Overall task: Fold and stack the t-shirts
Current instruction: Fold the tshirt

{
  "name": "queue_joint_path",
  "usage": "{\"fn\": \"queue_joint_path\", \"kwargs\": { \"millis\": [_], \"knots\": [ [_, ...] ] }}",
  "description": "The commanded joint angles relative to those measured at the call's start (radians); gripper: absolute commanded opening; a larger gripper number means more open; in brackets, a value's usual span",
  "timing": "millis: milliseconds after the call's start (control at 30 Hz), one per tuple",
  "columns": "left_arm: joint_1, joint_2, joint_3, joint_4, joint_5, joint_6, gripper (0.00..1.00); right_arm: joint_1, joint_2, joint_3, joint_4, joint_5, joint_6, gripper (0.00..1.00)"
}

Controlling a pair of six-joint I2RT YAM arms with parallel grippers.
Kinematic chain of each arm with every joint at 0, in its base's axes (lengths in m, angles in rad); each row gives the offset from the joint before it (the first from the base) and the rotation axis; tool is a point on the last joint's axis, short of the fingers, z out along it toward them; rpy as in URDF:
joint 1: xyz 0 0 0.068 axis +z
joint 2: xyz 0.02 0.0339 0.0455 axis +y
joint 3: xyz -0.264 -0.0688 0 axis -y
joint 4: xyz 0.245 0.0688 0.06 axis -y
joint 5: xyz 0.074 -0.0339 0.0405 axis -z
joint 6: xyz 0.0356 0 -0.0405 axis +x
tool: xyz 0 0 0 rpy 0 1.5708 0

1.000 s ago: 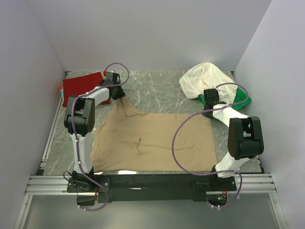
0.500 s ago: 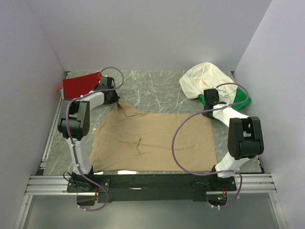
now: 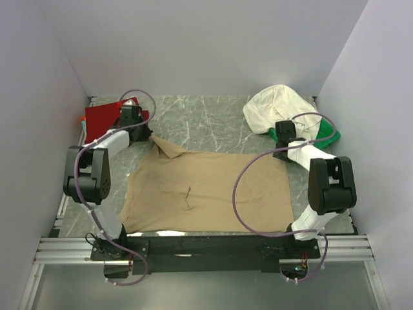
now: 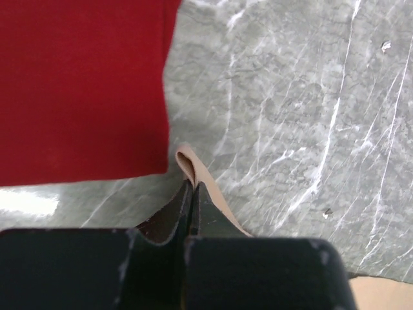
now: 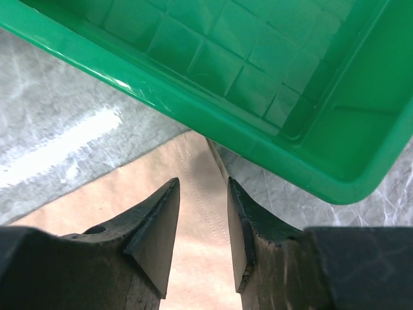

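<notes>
A tan-beige t-shirt point(image 3: 206, 190) lies spread flat on the marble table. My left gripper point(image 3: 147, 134) is shut on its far left corner, a thin fold of tan cloth point(image 4: 193, 169) pinched between the jaws, next to the folded deep red t-shirt point(image 3: 106, 116), which fills the upper left of the left wrist view point(image 4: 77, 84). My right gripper point(image 3: 281, 150) is open above the tan shirt's far right corner point(image 5: 200, 213), beside the green tray. A cream-white t-shirt point(image 3: 277, 106) lies bunched at the back right. A sliver of orange cloth point(image 3: 84, 120) shows at the red shirt's left edge.
The green plastic tray point(image 3: 326, 137) sits at the back right, partly under the cream-white shirt; its rim point(image 5: 213, 123) is just ahead of my right fingers. Grey walls close in the table on three sides.
My left gripper has moved left toward the red shirt, pulling the tan shirt's far left corner with it. The right arm has not moved.
</notes>
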Motion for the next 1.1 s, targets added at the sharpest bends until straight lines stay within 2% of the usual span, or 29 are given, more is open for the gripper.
{"fn": "queue_joint_path", "kwargs": {
  "millis": [0,200,567,900,1067],
  "knots": [
    [0.021,-0.081,-0.013,0.035,0.010,0.000,0.00,0.013,0.022,0.017,0.022,0.023,-0.022,0.43],
    [0.047,-0.137,-0.047,0.033,0.010,0.002,0.00,0.025,0.052,0.024,0.035,0.019,-0.048,0.45],
    [0.056,-0.126,-0.045,0.030,0.065,0.005,0.00,0.039,0.078,0.076,0.072,0.000,-0.079,0.49],
    [0.056,-0.132,-0.042,0.024,0.059,0.010,0.00,0.039,0.158,0.167,0.039,-0.050,-0.104,0.48],
    [0.056,-0.131,-0.044,0.026,0.059,0.011,0.00,0.035,0.170,0.161,0.039,-0.047,-0.105,0.47]
  ]
}}
